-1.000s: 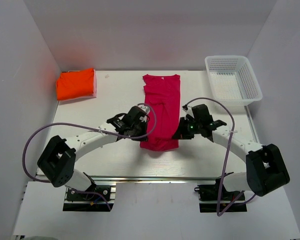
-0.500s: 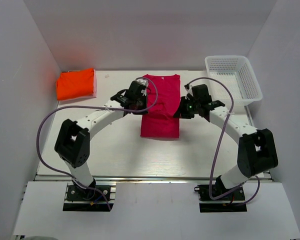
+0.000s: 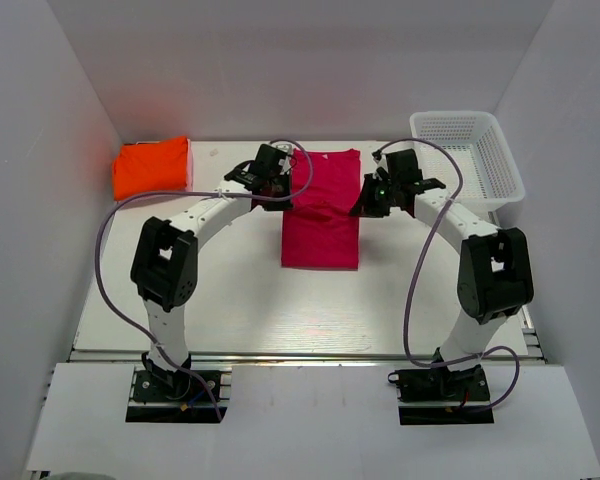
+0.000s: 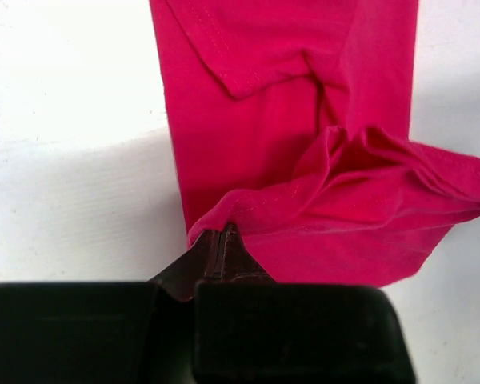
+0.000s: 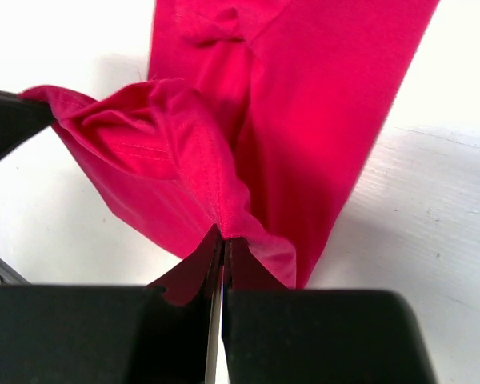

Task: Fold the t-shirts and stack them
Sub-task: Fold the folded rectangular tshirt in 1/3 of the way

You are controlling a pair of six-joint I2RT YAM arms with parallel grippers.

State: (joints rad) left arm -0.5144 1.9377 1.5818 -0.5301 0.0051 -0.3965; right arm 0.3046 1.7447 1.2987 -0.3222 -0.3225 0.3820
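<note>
The magenta-pink t-shirt (image 3: 320,235) lies lengthwise in the middle of the table, its near hem lifted and carried back over its body. My left gripper (image 3: 286,196) is shut on the hem's left corner; in the left wrist view the tips (image 4: 222,234) pinch the pink cloth (image 4: 304,120). My right gripper (image 3: 364,204) is shut on the hem's right corner; its tips (image 5: 222,237) pinch a bunched fold of the shirt (image 5: 320,96). The orange t-shirt (image 3: 152,167) lies folded at the far left corner, away from both grippers.
A white mesh basket (image 3: 467,155) stands at the far right corner. White walls close in the table at the back and both sides. Both arms reach far across the table, cables looping beside them.
Both grippers have moved away from the near side toward the far end, carrying the pink shirt's near hem with them, so the shirt now lies doubled over and shorter.
</note>
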